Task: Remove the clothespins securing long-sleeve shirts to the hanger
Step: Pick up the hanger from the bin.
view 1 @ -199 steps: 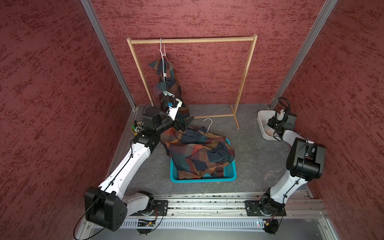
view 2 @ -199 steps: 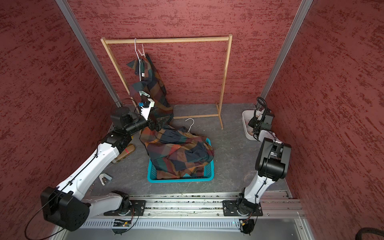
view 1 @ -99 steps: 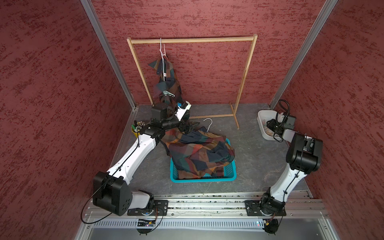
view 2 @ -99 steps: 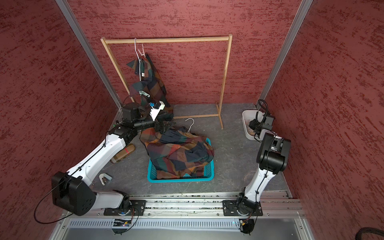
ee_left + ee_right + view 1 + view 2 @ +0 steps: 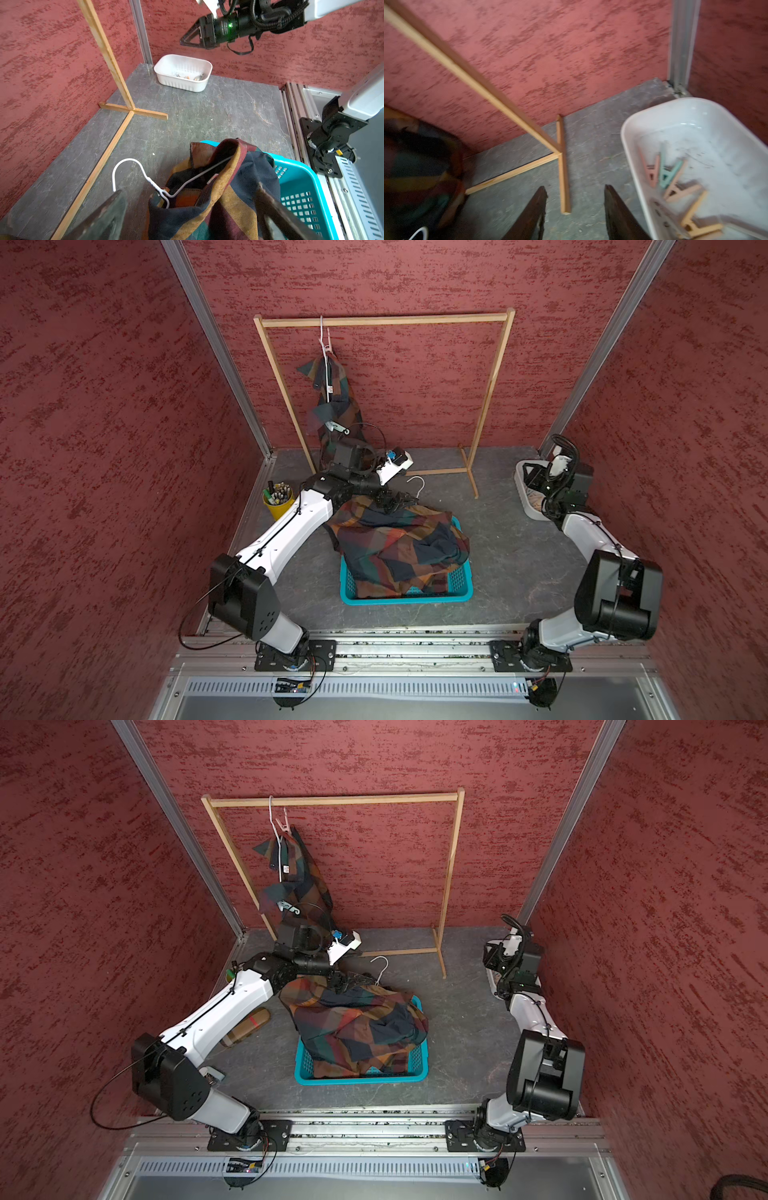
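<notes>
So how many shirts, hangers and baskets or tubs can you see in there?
Plaid shirts: 2 (hanging shirt, shirt over the basket)
White hangers: 2 (rack hanger, lower hanger)
Containers: 3 (teal basket, white tub, yellow cup)
Total: 7

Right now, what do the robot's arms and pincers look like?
The left arm and right arm have white shells, chunky black joints and thin black cables. The left gripper and right gripper each end in two dark, tapering fingers. A green light glows near the right gripper.
</notes>
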Motion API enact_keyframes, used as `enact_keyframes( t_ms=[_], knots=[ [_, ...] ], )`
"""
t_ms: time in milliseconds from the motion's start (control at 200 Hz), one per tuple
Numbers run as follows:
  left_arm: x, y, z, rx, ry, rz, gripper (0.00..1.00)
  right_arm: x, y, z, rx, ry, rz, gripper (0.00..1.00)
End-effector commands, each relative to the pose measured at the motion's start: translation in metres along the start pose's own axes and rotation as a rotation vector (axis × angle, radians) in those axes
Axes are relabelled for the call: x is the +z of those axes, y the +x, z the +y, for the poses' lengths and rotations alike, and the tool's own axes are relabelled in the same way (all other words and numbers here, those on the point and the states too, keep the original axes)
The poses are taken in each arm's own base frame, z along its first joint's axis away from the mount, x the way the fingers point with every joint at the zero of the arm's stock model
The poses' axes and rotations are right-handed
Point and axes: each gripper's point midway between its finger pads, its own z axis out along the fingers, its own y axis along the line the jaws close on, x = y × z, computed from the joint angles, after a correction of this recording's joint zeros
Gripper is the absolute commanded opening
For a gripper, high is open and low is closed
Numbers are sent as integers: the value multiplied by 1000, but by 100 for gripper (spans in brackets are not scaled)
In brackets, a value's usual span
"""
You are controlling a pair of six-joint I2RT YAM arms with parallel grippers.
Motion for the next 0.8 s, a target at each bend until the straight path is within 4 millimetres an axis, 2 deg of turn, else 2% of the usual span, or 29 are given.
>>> enact_keyframes(
  t_ms=[0, 25, 45, 115, 276, 361, 431, 491, 631, 796],
  knots=[
    [8, 12, -6, 54, 17, 101, 96, -3, 9, 35, -48, -90, 12, 48],
    [11, 12, -6, 62, 19, 117, 96, -2, 13, 41, -52, -102, 21, 48],
    [13, 13, -6, 64, 23, 128, 96, -9, 6, 51, -68, -124, 1, 48],
    [24, 17, -8, 70, 41, 169, 95, -14, 5, 70, -99, -156, 0, 48],
    [50, 33, -10, 72, 66, 254, 87, -22, 8, 113, -136, -251, 8, 48],
    [59, 45, -14, 55, 85, 303, 79, -24, 11, 129, -146, -284, 22, 48],
    [63, 51, -18, 43, 95, 330, 77, -25, 13, 136, -151, -303, 28, 48],
    [63, 56, -22, 37, 101, 344, 71, -26, 14, 140, -158, -311, 30, 48],
    [59, 60, -31, 20, 107, 355, 47, -25, 16, 148, -163, -340, 35, 47],
    [57, 65, -44, -6, 113, 374, 7, -23, 21, 164, -172, -382, 57, 45]
  ],
)
